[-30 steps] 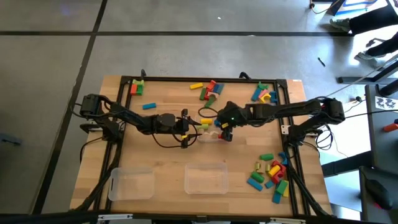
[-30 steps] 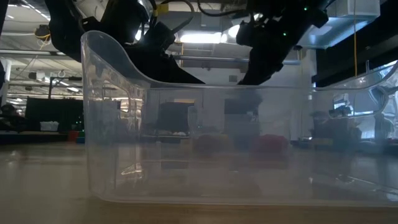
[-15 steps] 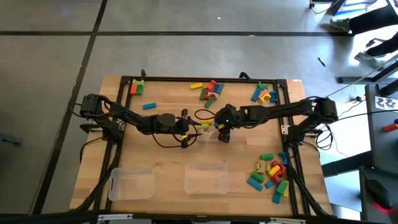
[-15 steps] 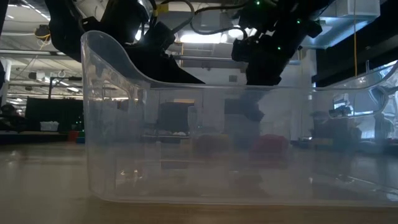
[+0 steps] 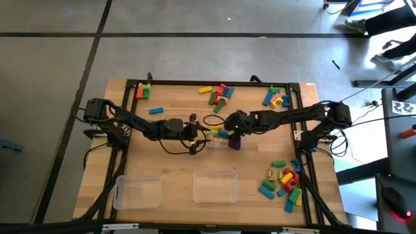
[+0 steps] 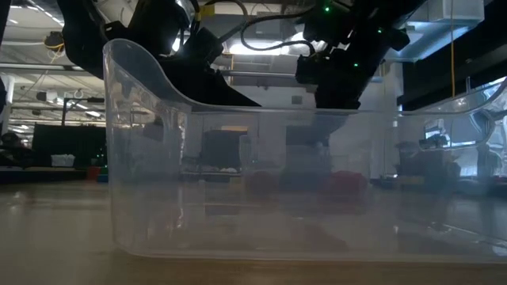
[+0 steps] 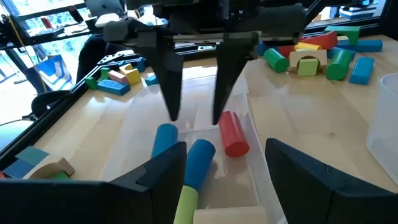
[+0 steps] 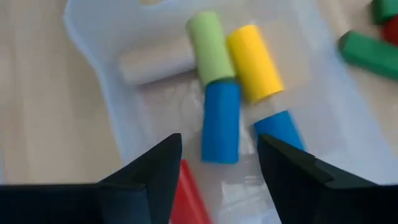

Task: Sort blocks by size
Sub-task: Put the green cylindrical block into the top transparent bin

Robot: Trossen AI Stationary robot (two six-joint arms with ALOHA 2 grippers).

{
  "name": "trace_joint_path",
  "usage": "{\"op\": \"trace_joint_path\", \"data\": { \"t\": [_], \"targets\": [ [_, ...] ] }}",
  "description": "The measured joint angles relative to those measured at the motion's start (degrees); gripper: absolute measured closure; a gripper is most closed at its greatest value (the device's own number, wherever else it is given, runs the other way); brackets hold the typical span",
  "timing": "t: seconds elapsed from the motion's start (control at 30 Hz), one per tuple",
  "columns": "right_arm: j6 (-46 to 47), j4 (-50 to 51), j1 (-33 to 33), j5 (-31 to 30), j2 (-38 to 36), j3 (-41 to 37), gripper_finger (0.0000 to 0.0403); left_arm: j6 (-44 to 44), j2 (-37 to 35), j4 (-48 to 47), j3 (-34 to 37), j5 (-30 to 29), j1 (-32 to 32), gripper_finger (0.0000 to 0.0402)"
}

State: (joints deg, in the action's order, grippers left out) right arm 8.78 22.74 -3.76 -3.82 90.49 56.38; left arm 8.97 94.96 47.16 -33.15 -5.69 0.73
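Note:
A clear tray (image 5: pixel 218 142) lies at the table's middle. In it lie round blocks: two blue ones (image 8: pixel 221 121), a yellow one (image 8: pixel 255 62), a light green one (image 8: pixel 210 46), a tan one (image 8: pixel 155 59) and a red one (image 7: pixel 233 134). My right gripper (image 8: pixel 217 140) hangs open just above this tray, pointing steeply down, its fingers (image 7: pixel 171 93) over the blue and red blocks and touching none. My left gripper (image 7: pixel 224 149) stands open at the tray's left end (image 5: pixel 200 134), nearly level, with nothing between its fingers.
Two more clear trays (image 5: pixel 136 192) (image 5: pixel 214 186) stand near the front edge; one fills the low view (image 6: pixel 253 190). Loose blocks lie in heaps at the far middle (image 5: pixel 218 94), far right (image 5: pixel 276 97), far left (image 5: pixel 143 91) and near right (image 5: pixel 283 182).
My right gripper has sunk a little toward the middle tray and shifted slightly toward the table's left. The blocks in the tray and my left gripper have kept still.

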Motion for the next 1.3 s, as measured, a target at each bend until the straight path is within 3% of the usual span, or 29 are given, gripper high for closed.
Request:
{"op": "trace_joint_path", "data": {
  "t": [0.27,0.7,1.0,1.3],
  "targets": [
    [6.6,18.1,0.9,7.9,-4.1,2.8,0.0185,0.0,0.0,0.0,0.0,0.0,0.0,0.0187],
    [17.6,31.8,7.8,0.6,-15.5,3.0,0.0184,-0.1,0.0,0.0,0.0,0.0,0.0,0.0187],
    [25.5,46.0,14.7,-1.4,-16.0,3.0,0.0184,-0.2,0.0,0.0,0.0,0.0,0.0,0.0187],
    [25.5,48.5,21.1,-1.0,-16.0,3.0,0.0184,-0.2,0.0,0.0,0.0,0.0,0.0,0.0187]
  ]
}}
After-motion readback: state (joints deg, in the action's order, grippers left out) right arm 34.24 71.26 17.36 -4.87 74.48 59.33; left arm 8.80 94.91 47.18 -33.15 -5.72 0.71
